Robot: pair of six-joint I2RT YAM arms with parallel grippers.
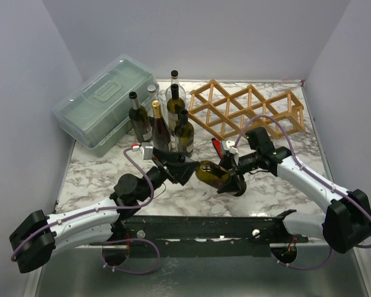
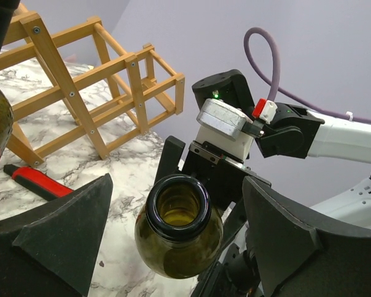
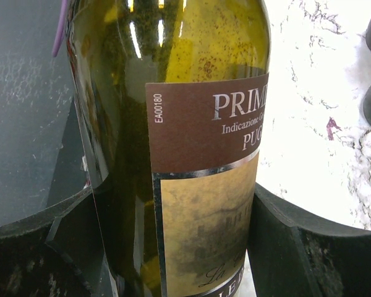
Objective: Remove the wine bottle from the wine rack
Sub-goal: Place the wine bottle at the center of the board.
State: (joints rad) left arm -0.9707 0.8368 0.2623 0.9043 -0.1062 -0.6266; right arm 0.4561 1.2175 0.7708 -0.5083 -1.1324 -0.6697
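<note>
**Handover pose above the worktop.** The right claw point(image 1: 233, 179) is gripping the wine bottle point(image 1: 211, 174) across its labelled body. The claw is closed against the glass on both sides and is carrying the bottle roughly on its side. The bottle is hanging in front of the wine rack point(image 1: 247, 110), well apart from it and apparently clear of the worktop point(image 1: 93, 179). The rack's cells are showing empty, so the bottle looks to be already off.

The bottle's open mouth is pointing at the left claw point(image 2: 176, 193). That claw is gaping wide on either side of the neck, touching nothing and holding nothing. This placement is suggesting a transfer or a two-arm steadying, with the neck offered as the free end to take.

A cluster of upright bottles point(image 1: 161, 124) is standing beside the plastic box point(image 1: 102, 102). It is probably the place for setting this bottle down. A red-handled tool point(image 2: 34, 180) is lying near the rack.
</note>
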